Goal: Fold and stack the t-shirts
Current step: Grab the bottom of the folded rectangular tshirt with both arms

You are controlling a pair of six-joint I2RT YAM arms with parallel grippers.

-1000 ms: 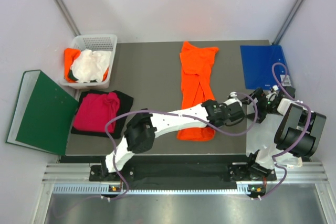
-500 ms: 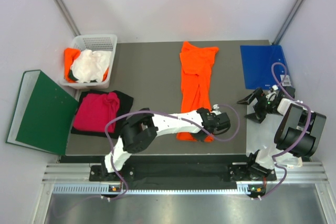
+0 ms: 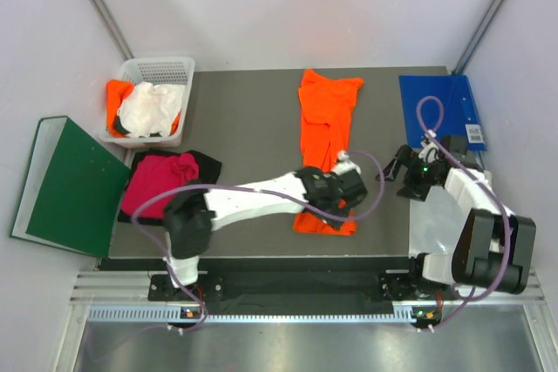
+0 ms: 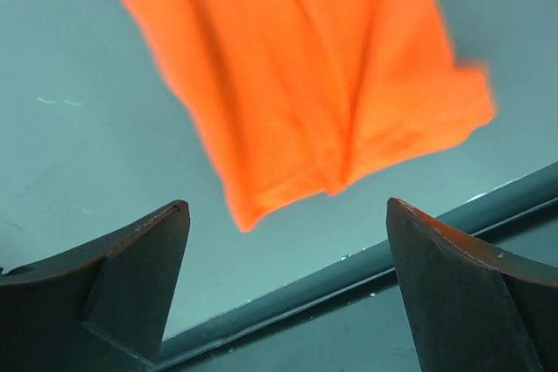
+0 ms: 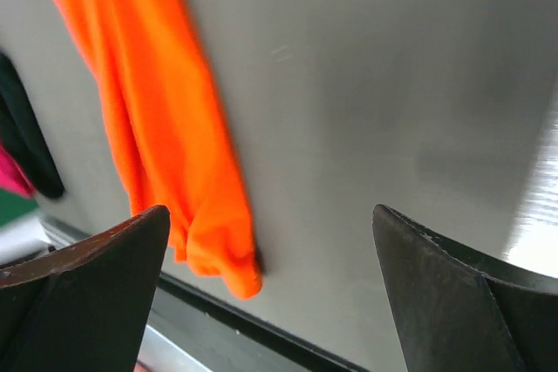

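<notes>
**Risks and containers.** The bright orange t-shirt [image 3: 327,119] lies as a long narrow strip down the middle of the tabletop [image 3: 253,128], from the far edge to just short of the near edge. The left jaws hover over its near end, spread wide and empty. The right jaws, equally wide and empty, hang well to the right of the strip, near the blue folder [image 3: 436,106] in the far-right corner.

Likely failures:
- Closing on the near end may catch only the upper layer, so the lengthwise fold opens when lifted.
- With one corner raised and the other unsupported (the right jaws are not yet at the cloth), the cross-fold would land skewed.
- A pull toward the near edge could drag the hem off the tabletop.

Containers: the white basket [image 3: 161,62] at the far-left corner holds a crumpled white t-shirt [image 3: 150,109] over a second orange t-shirt [image 3: 117,93]. A magenta t-shirt [image 3: 159,185] lies on a black t-shirt [image 3: 207,167] at the left edge, outside any container.
</notes>
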